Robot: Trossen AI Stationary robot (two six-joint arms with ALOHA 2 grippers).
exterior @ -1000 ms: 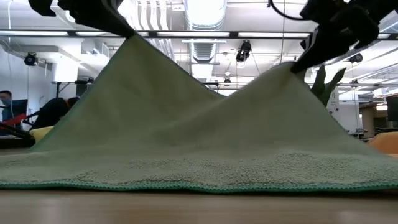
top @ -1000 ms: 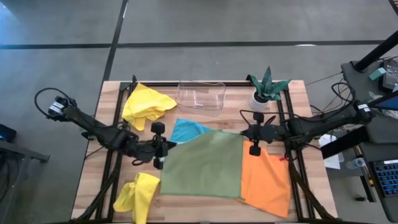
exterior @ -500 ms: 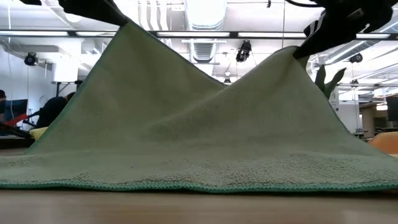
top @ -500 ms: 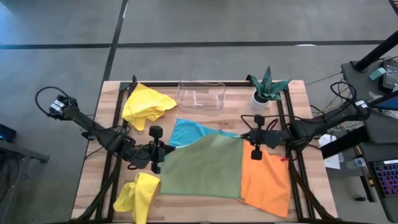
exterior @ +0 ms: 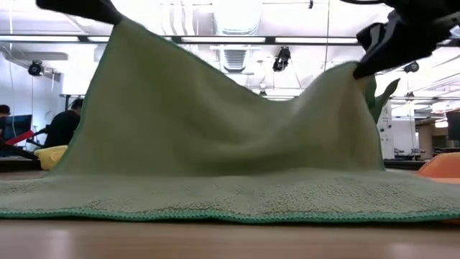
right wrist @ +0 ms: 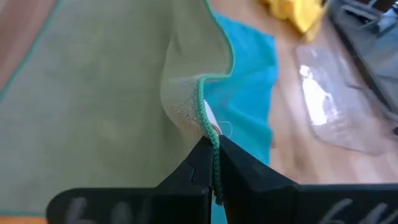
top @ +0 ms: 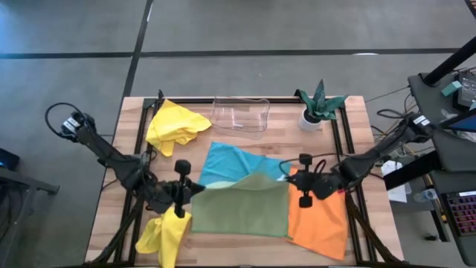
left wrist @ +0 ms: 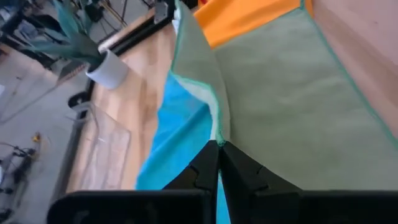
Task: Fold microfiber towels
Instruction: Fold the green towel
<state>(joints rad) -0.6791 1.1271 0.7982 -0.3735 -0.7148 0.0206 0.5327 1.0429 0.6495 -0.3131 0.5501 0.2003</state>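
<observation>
Sage green towel [top: 242,212] mid-fold; left pincer [top: 195,189], right pincer [top: 286,179] each clamp far corner, lifted; next: carry corners to tabletop's near edge, release.

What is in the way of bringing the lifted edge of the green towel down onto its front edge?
Nothing visible. The left gripper and right gripper each pinch a back corner of the green towel, and its flat front half lies bare.

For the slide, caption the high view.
Both grippers, left and right, lift the green towel off the blue towel.
</observation>
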